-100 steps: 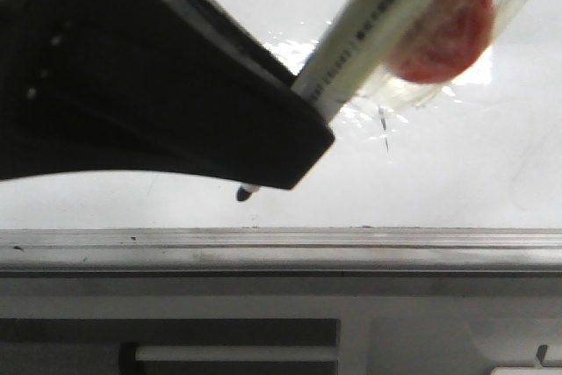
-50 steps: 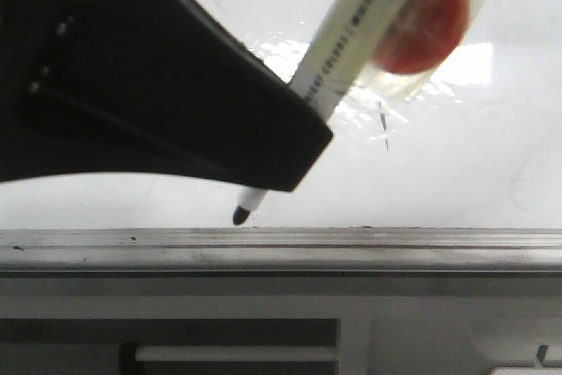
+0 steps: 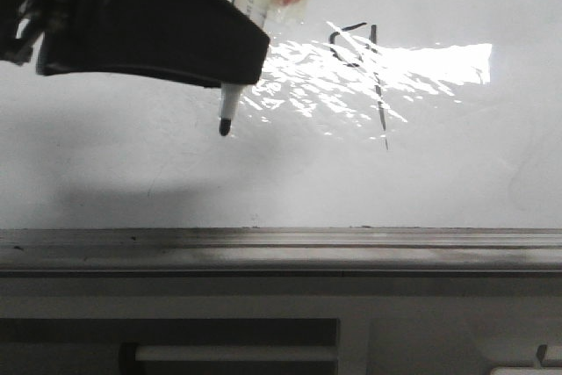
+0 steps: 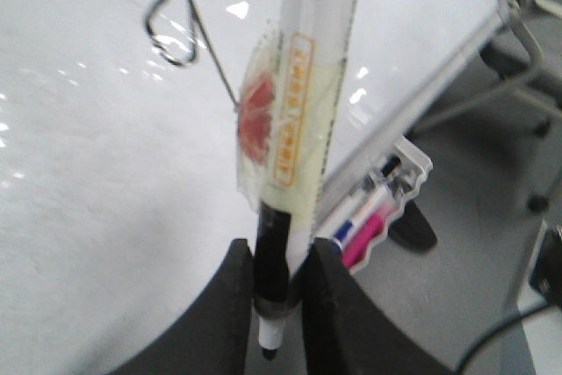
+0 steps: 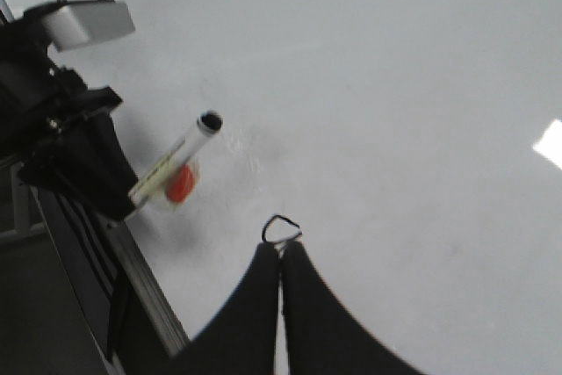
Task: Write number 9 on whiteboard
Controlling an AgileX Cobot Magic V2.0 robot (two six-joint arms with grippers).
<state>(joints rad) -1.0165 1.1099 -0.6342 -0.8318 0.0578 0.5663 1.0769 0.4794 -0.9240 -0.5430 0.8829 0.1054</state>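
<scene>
The whiteboard (image 3: pixel 457 173) is glossy white with a grey rail along its near edge. The number 9 (image 3: pixel 364 63) is drawn on it in thin black strokes, a small loop with a long tail; it also shows in the left wrist view (image 4: pixel 189 32) and its loop in the right wrist view (image 5: pixel 281 229). My left gripper (image 4: pixel 279 305) is shut on a white marker (image 4: pixel 303 129) with tape and a red sticker, its black tip (image 3: pixel 225 127) lifted off the board, left of the 9. My right gripper (image 5: pixel 281 256) is shut and empty, over the tail of the 9.
A tray with blue and pink markers (image 4: pixel 369 226) hangs at the board's edge. Chair legs (image 4: pixel 518 68) stand on the floor beyond the board. A grey shelf front (image 3: pixel 263 340) lies below the rail.
My left gripper has risen and moved left with the marker, lifting the tip from near the rail. The whole 9 is now uncovered.
</scene>
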